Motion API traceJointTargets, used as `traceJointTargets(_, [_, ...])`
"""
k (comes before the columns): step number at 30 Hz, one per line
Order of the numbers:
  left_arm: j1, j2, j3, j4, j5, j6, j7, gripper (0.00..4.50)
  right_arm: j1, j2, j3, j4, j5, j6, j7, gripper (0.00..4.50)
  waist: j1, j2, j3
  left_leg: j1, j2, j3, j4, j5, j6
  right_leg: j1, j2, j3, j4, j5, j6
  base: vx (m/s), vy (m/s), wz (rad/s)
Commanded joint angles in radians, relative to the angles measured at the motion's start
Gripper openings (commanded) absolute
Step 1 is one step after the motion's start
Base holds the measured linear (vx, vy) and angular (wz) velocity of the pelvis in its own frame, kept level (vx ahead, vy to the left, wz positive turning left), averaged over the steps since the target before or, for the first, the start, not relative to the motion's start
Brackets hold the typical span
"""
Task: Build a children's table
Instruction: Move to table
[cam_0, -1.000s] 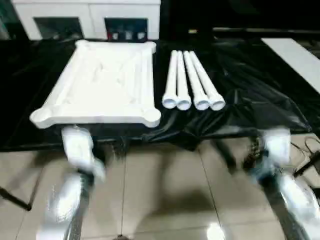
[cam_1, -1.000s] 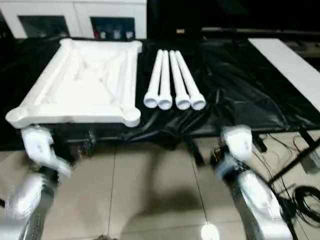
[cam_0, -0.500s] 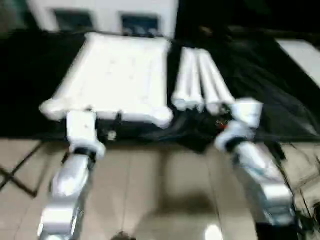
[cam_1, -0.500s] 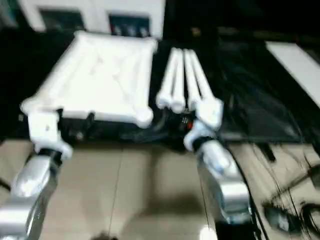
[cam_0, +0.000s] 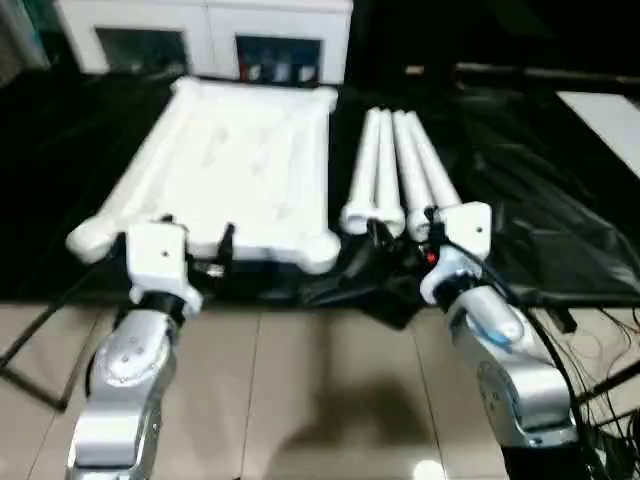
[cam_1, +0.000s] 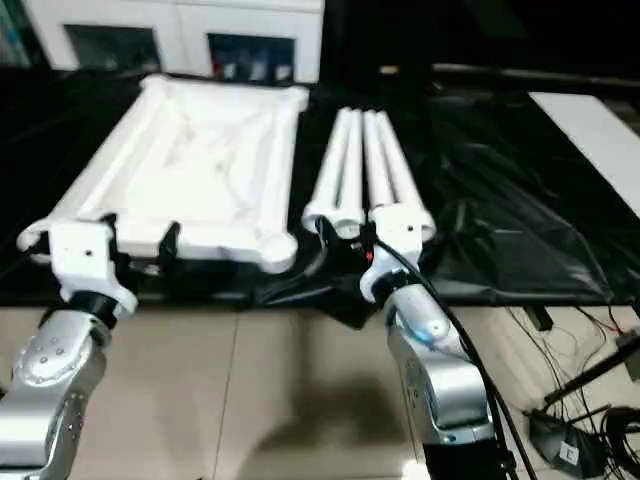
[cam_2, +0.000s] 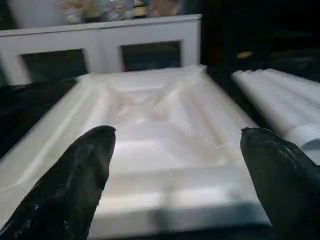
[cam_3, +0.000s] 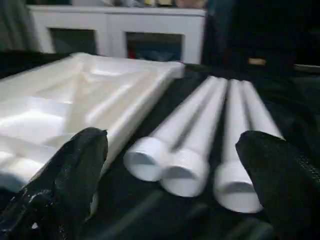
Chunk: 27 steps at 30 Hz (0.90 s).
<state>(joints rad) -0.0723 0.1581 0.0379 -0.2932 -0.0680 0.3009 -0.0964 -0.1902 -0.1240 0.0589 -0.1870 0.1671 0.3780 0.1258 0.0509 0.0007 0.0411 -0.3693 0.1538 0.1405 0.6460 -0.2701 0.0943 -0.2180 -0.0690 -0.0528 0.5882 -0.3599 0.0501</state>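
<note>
Ribbed white plastic tabletop (cam_0: 235, 160) at 11 o'clock, four tubular legs (cam_0: 398, 170) at 1; left gripper (cam_2: 175, 170) and right gripper (cam_3: 172, 180) both spread wide, empty; wrist views reveal hollow leg ends.

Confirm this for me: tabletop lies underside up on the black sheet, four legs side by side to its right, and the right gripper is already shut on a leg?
Not quite. The right gripper is open and holds nothing, as the right wrist view shows: its fingers stand wide apart before the legs' ends. The tabletop and legs lie as you say.
</note>
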Motion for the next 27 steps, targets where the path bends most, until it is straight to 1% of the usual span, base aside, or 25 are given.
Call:
traceJointTargets(1, [-0.002,0.015,0.011,-0.011,-0.001,0.012,-0.001,4.47,-0.016,-0.004,0.011,-0.004,-0.005,-0.011,0.009,4.5,0.044,-0.008,-0.051,-0.079,-0.006,-0.004,-0.003,0.022,0.071,0.109,-0.115,0.096,-0.131,0.06,0.007,0.164,-0.008,0.22])
traceJointTargets(2, [-0.006,0.015,0.01,-0.009,-0.001,0.014,-0.006,4.47,-0.014,-0.014,0.029,-0.009,-0.037,-0.019,0.013,4.5,0.051,0.028,-0.049,-0.09,-0.02,-0.017,-0.03,0.124,0.151,0.14,-0.1,-0.035,-0.156,0.173,0.162,0.164,-0.008,0.22])
traceJointTargets(3, [-0.01,0.012,0.008,-0.007,0.001,0.016,-0.007,4.47,-0.013,-0.001,0.025,-0.015,-0.029,-0.026,0.022,4.5,0.005,0.047,-0.055,0.028,-0.01,-0.083,-0.07,0.124,0.251,0.091,0.021,-0.112,-0.072,0.161,0.181,0.192,0.033,0.5])
traceJointTargets(5, [-0.012,0.012,0.008,-0.006,0.002,0.016,-0.007,4.47,-0.013,0.005,0.022,-0.016,-0.025,-0.025,0.023,4.5,-0.053,0.061,-0.084,0.228,0.029,-0.245,-0.061,0.142,0.503,-0.104,0.079,-0.103,0.094,-0.111,0.142,0.23,-0.004,0.6])
traceJointTargets(6, [-0.013,0.012,0.009,-0.005,0.002,0.017,-0.008,4.47,-0.012,0.008,0.021,-0.016,-0.022,-0.022,0.025,4.5,-0.061,0.063,-0.08,0.227,0.064,-0.32,-0.057,0.337,0.582,-0.161,0.054,-0.053,0.16,-0.213,0.068,0.209,-0.069,0.49])
traceJointTargets(7, [-0.013,0.014,0.011,-0.005,0.002,0.017,-0.01,4.47,-0.01,0.013,0.025,-0.019,-0.015,-0.013,0.03,4.5,-0.07,0.059,-0.07,0.198,0.093,-0.273,-0.056,0.341,0.457,-0.209,0.017,0.0,0.185,-0.116,0.057,0.138,-0.054,0.32])
traceJointTargets(8, [-0.013,0.015,0.011,-0.004,0.002,0.018,-0.011,4.47,-0.008,0.016,0.027,-0.021,-0.01,-0.007,0.033,4.5,-0.051,0.033,-0.051,0.139,0.072,-0.221,-0.105,0.201,0.29,-0.199,0.02,0.014,0.206,0.045,0.047,0.138,-0.054,0.32])
traceJointTargets(9, [-0.013,0.017,0.011,-0.003,0.002,0.018,-0.013,4.47,-0.007,0.014,0.035,-0.022,-0.012,-0.014,0.032,4.5,-0.051,0.017,-0.039,0.115,0.068,-0.195,-0.131,0.122,0.256,-0.197,0.016,0.029,0.193,0.116,0.028,0.147,-0.041,0.09])
traceJointTargets(10, [-0.013,0.017,0.011,-0.003,0.002,0.018,-0.013,4.47,-0.007,0.014,0.035,-0.022,-0.012,-0.015,0.032,4.5,-0.032,-0.006,-0.017,0.086,0.019,-0.135,-0.159,-0.053,0.234,-0.176,-0.005,0.053,0.091,0.213,-0.027,0.134,-0.087,0.09])
traceJointTargets(11, [-0.014,0.018,0.011,-0.002,0.003,0.018,-0.013,4.47,-0.007,0.012,0.035,-0.021,-0.014,-0.019,0.03,4.5,0.001,-0.057,0.01,0.055,-0.066,-0.04,-0.094,-0.228,0.148,-0.116,-0.048,0.156,-0.082,-0.156,0.007,0.134,-0.087,0.09])
traceJointTargets(12, [-0.015,0.018,0.01,-0.001,0.002,0.018,-0.013,4.47,-0.007,0.012,0.035,-0.021,-0.015,-0.018,0.026,4.5,0.013,-0.076,-0.006,0.086,-0.111,-0.017,0.053,-0.205,0.097,-0.114,-0.085,0.22,-0.139,-0.503,0.036,0.161,-0.138,0.28])
traceJointTargets(13, [-0.018,0.019,0.008,0.001,0.001,0.018,-0.014,4.47,-0.004,0.024,0.022,-0.022,-0.004,-0.009,0.012,4.5,0.02,-0.047,-0.023,0.075,-0.1,-0.035,0.102,-0.153,-0.015,-0.061,-0.116,0.303,-0.124,-0.719,-0.136,0.202,-0.101,0.21])
traceJointTargets(15, [-0.024,0.023,0.006,0.009,-0.007,0.02,-0.031,4.47,0.0,0.033,0.001,-0.036,0.001,0.006,0.01,4.5,0.083,-0.044,-0.015,0.067,-0.119,-0.036,0.088,-0.141,-0.148,-0.003,0.0,0.388,-0.093,-0.416,-0.286,0.196,-0.075,0.08])
traceJointTargets(16, [-0.024,0.023,0.006,0.009,-0.007,0.02,-0.031,4.47,0.0,0.033,0.001,-0.036,0.001,0.006,0.01,4.5,0.083,-0.044,-0.015,0.067,-0.119,-0.036,0.088,-0.141,-0.148,-0.003,0.0,0.388,-0.093,-0.416,-0.286,0.192,-0.014,-0.15])
traceJointTargets(17, [-0.031,0.025,-0.001,0.021,-0.01,0.017,-0.046,4.47,0.009,0.029,-0.006,-0.056,-0.005,0.018,0.001,4.5,0.123,-0.016,-0.014,0.073,-0.107,-0.066,0.05,-0.096,-0.182,0.013,0.079,0.434,-0.101,-0.217,-0.207,0.192,-0.014,-0.15])
traceJointTargets(18, [-0.034,0.025,-0.005,0.026,-0.011,0.014,-0.053,4.47,0.013,0.026,-0.01,-0.066,-0.007,0.023,-0.003,4.5,0.122,0.042,-0.018,0.159,-0.054,-0.098,-0.082,-0.044,-0.179,-0.057,0.185,0.362,-0.043,-0.136,-0.006,0.192,0.047,-0.21])
traceJointTargets(19, [-0.036,0.025,-0.007,0.029,-0.012,0.013,-0.057,4.47,0.015,0.024,-0.011,-0.071,-0.008,0.026,-0.005,4.5,0.081,0.073,-0.03,0.247,0.01,-0.128,-0.114,-0.076,-0.164,-0.173,0.177,0.243,0.058,-0.143,0.062,0.178,0.104,-0.38])
traceJointTargets(20, [-0.04,0.028,-0.015,0.034,-0.013,0.009,-0.067,4.47,0.025,0.022,-0.018,-0.092,-0.004,0.033,-0.01,4.5,0.07,0.047,-0.061,0.285,0.191,-0.175,-0.144,-0.052,-0.132,-0.274,0.051,0.081,0.225,-0.158,0.038,0.178,0.104,-0.38])
traceJointTargets(21, [-0.04,0.028,-0.016,0.035,-0.013,0.008,-0.069,4.47,0.027,0.021,-0.019,-0.096,-0.004,0.034,-0.011,4.5,0.08,0.056,-0.045,0.237,0.189,-0.13,-0.166,0.002,-0.216,-0.272,0.03,0.044,0.231,-0.078,0.017,0.179,0.106,-0.32])
traceJointTargets(22, [-0.041,0.029,-0.028,0.039,-0.021,0.002,-0.089,4.47,0.039,0.013,-0.025,-0.123,-0.012,0.05,-0.021,4.5,0.063,0.044,-0.05,0.22,0.084,-0.108,-0.143,0.214,-0.255,-0.291,0.026,-0.025,0.214,0.105,-0.035,0.213,0.087,-0.06])
traceJointTargets(23, [-0.04,0.029,-0.031,0.04,-0.024,0.001,-0.095,4.47,0.043,0.008,-0.025,-0.13,-0.012,0.056,-0.024,4.5,0.021,0.042,-0.061,0.256,0.012,-0.064,-0.132,0.36,-0.215,-0.314,0.024,-0.06,0.152,0.248,-0.087,0.213,0.087,-0.06])
traceJointTargets(24, [-0.039,0.027,-0.032,0.039,-0.029,-0.002,-0.099,4.47,0.045,0.007,-0.025,-0.132,-0.01,0.058,-0.023,4.5,0.006,0.038,-0.051,0.245,-0.019,-0.053,-0.138,0.396,-0.194,-0.303,0.021,-0.067,0.12,0.31,-0.108,0.249,0.053,0.01])
traceJointTargets(25, [-0.027,0.023,-0.037,0.028,-0.066,-0.009,-0.136,4.47,0.055,-0.002,-0.023,-0.148,-0.004,0.068,-0.017,4.5,-0.016,-0.002,-0.051,0.253,-0.103,-0.007,-0.088,0.4,-0.131,-0.265,-0.014,-0.036,0.018,0.438,-0.173,0.225,0.018,0.03])
traceJointTargets(26, [-0.018,0.028,-0.043,0.02,-0.087,-0.007,-0.164,4.47,0.06,-0.007,-0.023,-0.158,0.002,0.081,-0.005,4.5,0.029,-0.077,-0.055,0.073,-0.131,-0.019,0.035,0.065,-0.054,-0.057,-0.155,0.14,-0.047,0.306,-0.312,0.225,0.018,0.03])
traceJointTargets(27, [-0.011,0.034,-0.047,0.017,-0.093,-0.019,-0.182,4.47,0.063,-0.009,-0.024,-0.166,0.006,0.086,0.003,4.5,0.038,-0.063,-0.093,0.054,-0.133,-0.026,0.096,0.015,-0.058,-0.011,-0.212,0.204,-0.027,0.476,-0.44,0.222,0.035,0.23])
